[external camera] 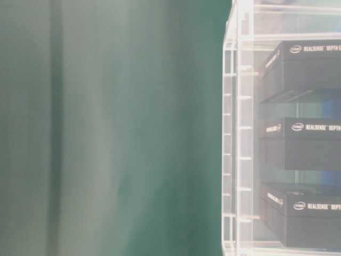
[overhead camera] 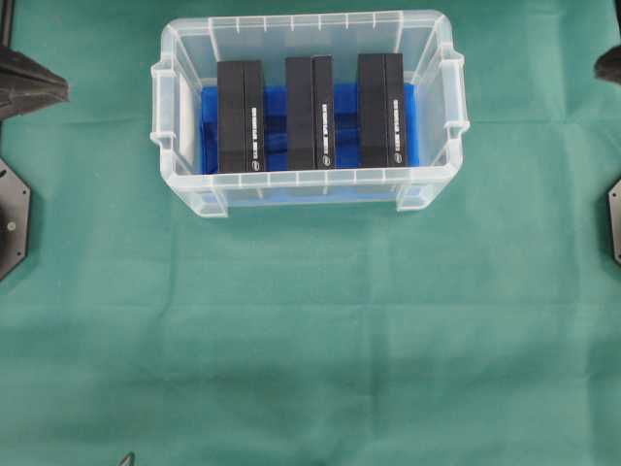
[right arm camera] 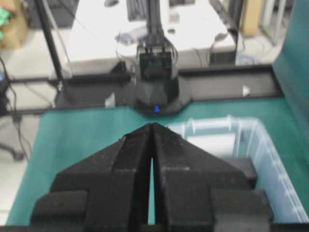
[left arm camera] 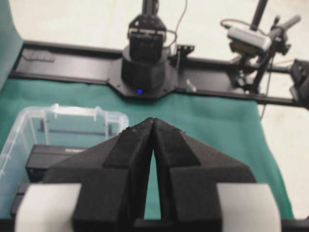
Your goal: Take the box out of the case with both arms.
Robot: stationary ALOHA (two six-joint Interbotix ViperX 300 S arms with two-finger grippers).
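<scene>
The case (overhead camera: 309, 199), a translucent clear plastic bin with a rimmed edge and a blue liner (overhead camera: 276, 107) on its floor, sits on the green cloth (overhead camera: 310, 340) toward the far side of the overhead view, roughly centred between the two arms. Inside it stand three black Intel RealSense boxes side by side, each with its long axis running from the far wall to the near wall: a left box (overhead camera: 241, 116), a middle box (overhead camera: 310, 112) and a right box (overhead camera: 380, 109), with gaps of blue liner showing between them. The task does not say which one is meant. The left gripper (left arm camera: 153, 126) is clenched shut with its pads pressed together and nothing between them; from its wrist camera the case lies ahead and off to the left of the picture, well apart from the fingertips. The right gripper (right arm camera: 151, 130) is likewise closed and empty, with the case ahead and to the right of its picture. Neither arm looks clearly nearer, so the middle box seems the natural one for a shared lift, each gripper coming in from its own side across the box's short width. Both would need to open before reaching down past the rim, and the narrow gaps beside the boxes leave little room for fingers
</scene>
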